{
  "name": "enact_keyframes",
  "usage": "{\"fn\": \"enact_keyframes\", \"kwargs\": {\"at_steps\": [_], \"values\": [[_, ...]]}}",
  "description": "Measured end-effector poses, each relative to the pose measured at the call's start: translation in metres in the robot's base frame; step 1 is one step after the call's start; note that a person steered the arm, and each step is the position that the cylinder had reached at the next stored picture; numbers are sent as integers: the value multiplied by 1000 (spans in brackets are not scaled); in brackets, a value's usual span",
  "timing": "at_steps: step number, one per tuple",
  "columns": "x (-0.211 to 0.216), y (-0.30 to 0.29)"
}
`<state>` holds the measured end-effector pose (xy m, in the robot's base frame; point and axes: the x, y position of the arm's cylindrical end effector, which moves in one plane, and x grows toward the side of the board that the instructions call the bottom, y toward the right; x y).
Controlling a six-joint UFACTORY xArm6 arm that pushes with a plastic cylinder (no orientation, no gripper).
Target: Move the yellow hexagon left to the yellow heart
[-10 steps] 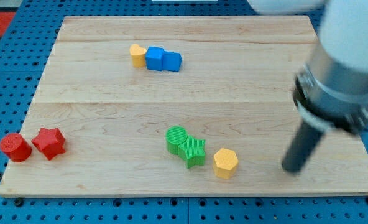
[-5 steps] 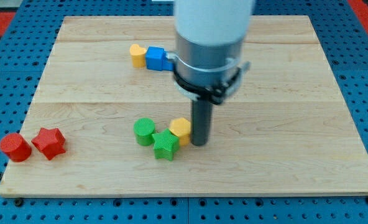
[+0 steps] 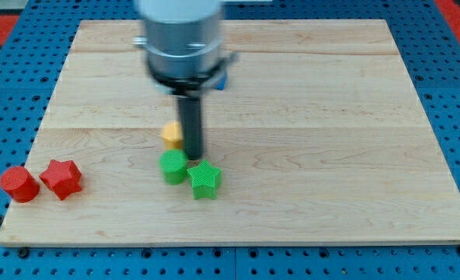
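My tip point(image 3: 193, 158) rests on the desk point(image 3: 331, 155) just at the view's right of the yellow hexagon point(image 3: 171, 134), which shows only as a small yellow patch peeking out from behind the rod. Whether the tip touches the hexagon cannot be told, as the rod covers that edge. The arm carries no gripper, only the straight dark rod, so nothing is spread, pressed together or pinched.

Taking the yellow hexagon as the landmark: the green cylinder point(image 3: 174, 166) lies just below it, toward the view's bottom, and the green star point(image 3: 204, 179) lies below and to the view's right of it, touching or nearly touching the cylinder. My tip stands above the gap between these two green blocks.

Far to the view's left of the hexagon and lower, near the desk's left edge, sit the red cylinder point(image 3: 19, 184) and the red star point(image 3: 62, 178), side by side.

Above the hexagon, toward the view's top, a sliver of a blue block point(image 3: 222, 79) shows beside the arm's wide body; the yellow heart is hidden there.
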<state>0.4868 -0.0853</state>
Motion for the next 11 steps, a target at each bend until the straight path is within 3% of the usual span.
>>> {"fn": "enact_keyframes", "kwargs": {"at_steps": [1,2,3,4,6,7,8,11], "values": [[-47,-60],[-108,-63],[-140,-74],[-135,-67],[-156,-162],[-191,-140],[-190,-107],[-185,-101]]}}
